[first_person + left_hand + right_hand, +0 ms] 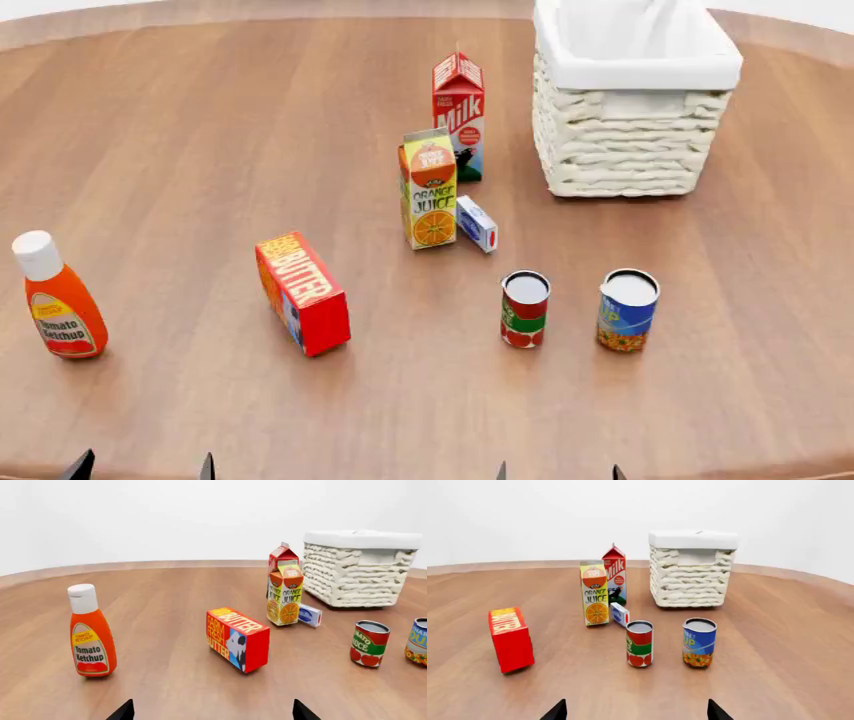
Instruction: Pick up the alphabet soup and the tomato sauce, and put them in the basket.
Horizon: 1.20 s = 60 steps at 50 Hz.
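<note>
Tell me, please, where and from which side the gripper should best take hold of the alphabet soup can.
Probably around the middle of the label, from above or from the robot's side. The alphabet soup stands upright, apart from the tomato sauce, with nothing in front. Its round wall suits open jaws on opposite sides; the right gripper is nearer.

Both the left pincer (140, 467) and the right pincer (557, 471) hang wide apart, holding nothing.

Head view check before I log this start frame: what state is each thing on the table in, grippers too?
Blue-labelled alphabet soup can: upright, on table.
Red-and-green tomato sauce can: upright, untouched.
Cream woven wicker basket: upright, holds neither can.
Orange ketchup bottle: upright, capped.
Red butter box: on its long edge.
Orange juice carton: upright.
Milk carton: upright.
Left gripper: open.
Right gripper: open.
</note>
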### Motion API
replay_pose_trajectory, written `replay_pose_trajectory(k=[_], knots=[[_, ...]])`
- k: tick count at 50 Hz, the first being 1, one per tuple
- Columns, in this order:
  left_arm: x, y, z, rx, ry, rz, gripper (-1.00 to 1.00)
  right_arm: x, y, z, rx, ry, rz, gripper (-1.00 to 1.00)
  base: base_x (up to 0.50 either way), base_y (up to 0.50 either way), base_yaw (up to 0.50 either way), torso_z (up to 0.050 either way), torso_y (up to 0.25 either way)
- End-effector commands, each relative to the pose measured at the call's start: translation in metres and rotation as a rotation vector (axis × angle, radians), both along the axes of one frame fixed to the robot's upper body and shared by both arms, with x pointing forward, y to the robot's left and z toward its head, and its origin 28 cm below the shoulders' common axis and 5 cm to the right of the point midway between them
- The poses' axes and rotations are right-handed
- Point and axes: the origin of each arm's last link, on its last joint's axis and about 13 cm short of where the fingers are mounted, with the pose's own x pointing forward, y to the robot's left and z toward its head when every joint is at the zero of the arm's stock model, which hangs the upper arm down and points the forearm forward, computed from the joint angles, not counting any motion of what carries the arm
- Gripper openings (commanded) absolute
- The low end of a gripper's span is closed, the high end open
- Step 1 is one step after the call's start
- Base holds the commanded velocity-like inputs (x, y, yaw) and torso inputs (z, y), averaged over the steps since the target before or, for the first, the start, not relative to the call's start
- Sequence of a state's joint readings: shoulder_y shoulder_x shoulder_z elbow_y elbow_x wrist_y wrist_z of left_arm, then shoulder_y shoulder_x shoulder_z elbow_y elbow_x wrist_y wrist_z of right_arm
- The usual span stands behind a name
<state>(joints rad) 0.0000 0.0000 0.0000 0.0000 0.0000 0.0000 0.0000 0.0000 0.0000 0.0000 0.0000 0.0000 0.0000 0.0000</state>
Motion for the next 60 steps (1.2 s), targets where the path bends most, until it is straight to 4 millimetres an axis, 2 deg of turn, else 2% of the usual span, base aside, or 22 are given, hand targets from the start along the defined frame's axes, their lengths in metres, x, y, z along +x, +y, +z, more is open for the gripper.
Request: replay_pose_trajectory(k=[1, 4, 9, 13, 17, 18, 20, 21, 22, 25, 26, 28, 33, 40, 47, 50, 60], knots=[[0.0, 0.0, 0.0, 0.0, 0.0, 0.0, 1.0, 0.0, 0.0, 0.0, -0.009, 0.0, 0.0, 1.0, 0.0, 0.0, 0.0, 0.0, 0.0], [0.001, 0.001, -0.005, 0.053, -0.013, 0.038, 1.0, 0.001, 0.0, -0.004, 0.001, 0.003, 0.005, 1.0, 0.0, 0.0, 0.0, 0.0, 0.0], [0.004, 0.002, -0.005, 0.041, -0.013, 0.039, 1.0, -0.002, -0.002, -0.008, 0.001, 0.019, 0.005, 1.0, 0.0, 0.0, 0.0, 0.0, 0.0], [0.012, 0.004, 0.003, 0.051, -0.039, 0.048, 1.0, -0.001, -0.006, -0.004, -0.015, -0.007, 0.001, 1.0, 0.0, 0.0, 0.0, 0.0, 0.0], [0.024, 0.013, 0.035, -0.021, -0.13, 0.068, 1.0, 0.005, -0.013, 0.023, -0.087, -0.094, -0.004, 1.0, 0.0, 0.0, 0.0, 0.0, 0.0], [0.026, 0.016, 0.049, -0.083, -0.124, 0.021, 1.0, 0.008, -0.017, 0.036, -0.128, -0.097, -0.026, 1.0, 0.0, 0.0, 0.0, 0.0, 0.0], [0.033, 0.021, 0.08, -0.045, -0.253, 0.071, 1.0, 0.014, -0.023, 0.063, -0.149, -0.172, -0.029, 1.0, 0.0, 0.0, 0.0, 0.0, 0.0], [0.035, 0.023, 0.086, -0.047, -0.279, 0.082, 1.0, 0.015, -0.025, 0.072, -0.156, -0.188, -0.032, 1.0, 0.0, 0.0, 0.0, 0.0, 0.0], [0.036, 0.026, 0.104, -0.07, -0.345, 0.097, 1.0, 0.017, -0.028, 0.091, -0.181, -0.233, -0.039, 1.0, 0.0, 0.0, 0.0, 0.0, 0.0], [0.035, 0.029, 0.127, -0.064, -0.425, 0.121, 1.0, 0.017, -0.03, 0.12, -0.213, -0.3, -0.043, 1.0, 0.0, 0.0, 0.0, 0.0, 0.0], [0.033, 0.031, 0.14, -0.093, -0.459, 0.122, 1.0, 0.015, -0.031, 0.137, -0.23, -0.344, -0.049, 1.0, 0.0, 0.0, 0.0, 0.0, 0.0], [0.03, 0.032, 0.155, -0.084, -0.499, 0.122, 1.0, 0.01, -0.031, 0.156, -0.248, -0.389, -0.053, 1.0, 0.0, 0.0, 0.0, 0.0, 0.0], [0.02, 0.032, 0.172, -0.094, -0.565, 0.108, 1.0, -0.001, -0.029, 0.176, -0.271, -0.453, -0.052, 1.0, 0.0, 0.0, 0.0, 0.0, 0.0], [0.011, 0.03, 0.172, -0.11, -0.614, 0.048, 1.0, -0.007, -0.023, 0.184, -0.28, -0.484, -0.031, 1.0, 0.0, 0.0, 0.0, 0.004, 0.0], [0.014, 0.03, 0.168, -0.108, -0.594, 0.066, 1.0, -0.005, -0.021, 0.179, -0.281, -0.486, -0.018, 1.0, 0.0, 0.0, 0.0, 0.05, 0.0], [0.013, 0.03, 0.168, -0.109, -0.592, 0.064, 1.0, -0.006, -0.02, 0.184, -0.277, -0.49, -0.016, 1.0, 0.0, 0.0, 0.0, 0.05, 0.0], [0.011, 0.029, 0.171, -0.123, -0.59, 0.057, 1.0, -0.006, -0.018, 0.183, -0.283, -0.486, -0.007, 1.0, 0.0, 0.0, 0.0, 0.05, 0.0]])
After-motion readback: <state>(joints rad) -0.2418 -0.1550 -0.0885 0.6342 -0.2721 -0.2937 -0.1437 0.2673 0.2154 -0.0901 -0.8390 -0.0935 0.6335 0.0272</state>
